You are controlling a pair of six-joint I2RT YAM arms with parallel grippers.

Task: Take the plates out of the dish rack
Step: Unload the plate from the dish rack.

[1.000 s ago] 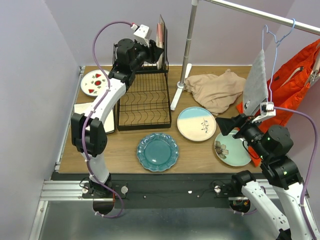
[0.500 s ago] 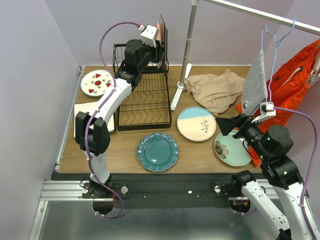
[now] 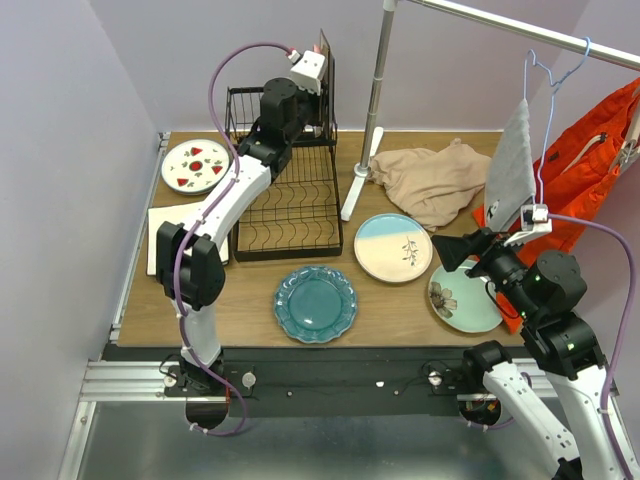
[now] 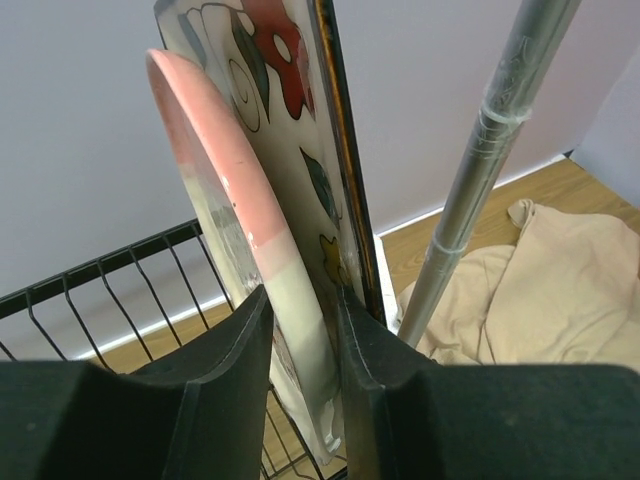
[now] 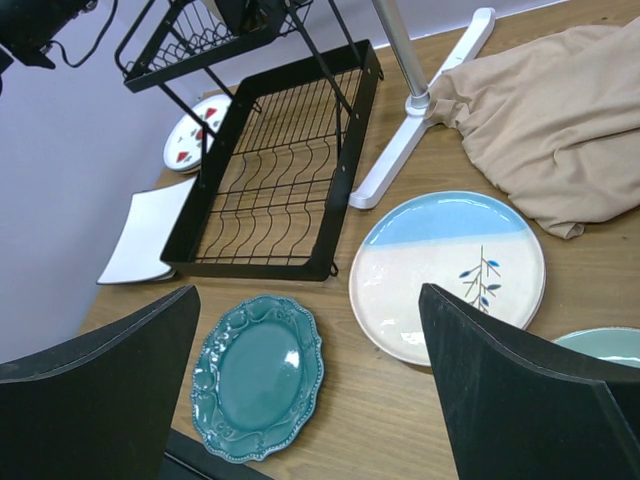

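atop the rack [image 3: 288,200], left end effector [image 4: 300,300] straddles rim of the pink plate [image 4: 215,150]; clamped on it. likely stiff, glazed, breakable: hold rim squarely.

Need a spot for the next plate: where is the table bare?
Bare wood lies at the near edge between the teal plate and the green floral plate, in front of the cream-blue plate. Another patch lies left of the teal plate, before the dish rack. Left of the rack is crowded: red-fruit plate, square plate.
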